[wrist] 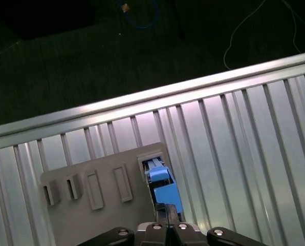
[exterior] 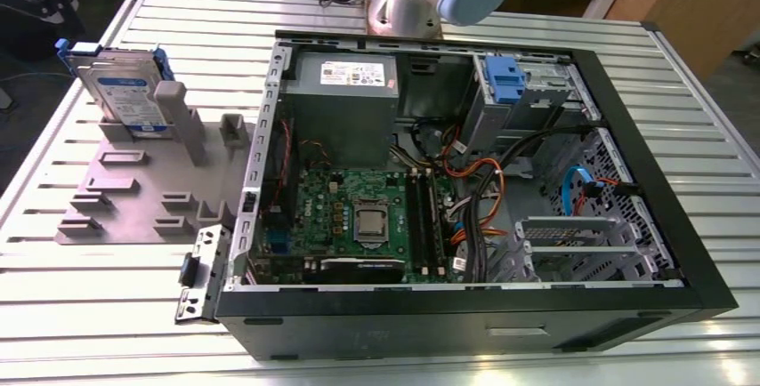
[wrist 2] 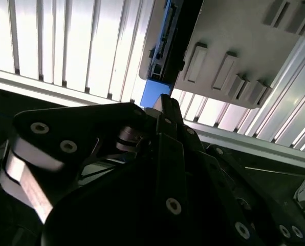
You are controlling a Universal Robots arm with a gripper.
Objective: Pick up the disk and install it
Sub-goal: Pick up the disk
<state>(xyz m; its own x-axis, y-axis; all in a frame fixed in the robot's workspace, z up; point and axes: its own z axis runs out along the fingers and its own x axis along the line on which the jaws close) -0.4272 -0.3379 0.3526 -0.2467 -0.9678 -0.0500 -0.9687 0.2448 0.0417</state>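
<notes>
I am holding my gripper (wrist: 166,207) with its fingers pressed together, and nothing is pinched between them. In the first wrist view the tips are lining up right over the blue end of the disk (wrist: 162,184). In the second wrist view the same tips (wrist 2: 165,100) are sitting just beside that blue edge (wrist 2: 155,92). I cannot tell from either wrist view whether I am touching it.

In the exterior view the disk (exterior: 123,84) is standing upright on its edge in a slot of the grey fixture (exterior: 131,199). Its label is facing outward and nothing is gripping it. The fixture is lying on the slatted metal table (exterior: 119,315), toward the exterior view's left. The open computer case (exterior: 642,181) is sitting just beside it, on the exterior view's right.
</notes>
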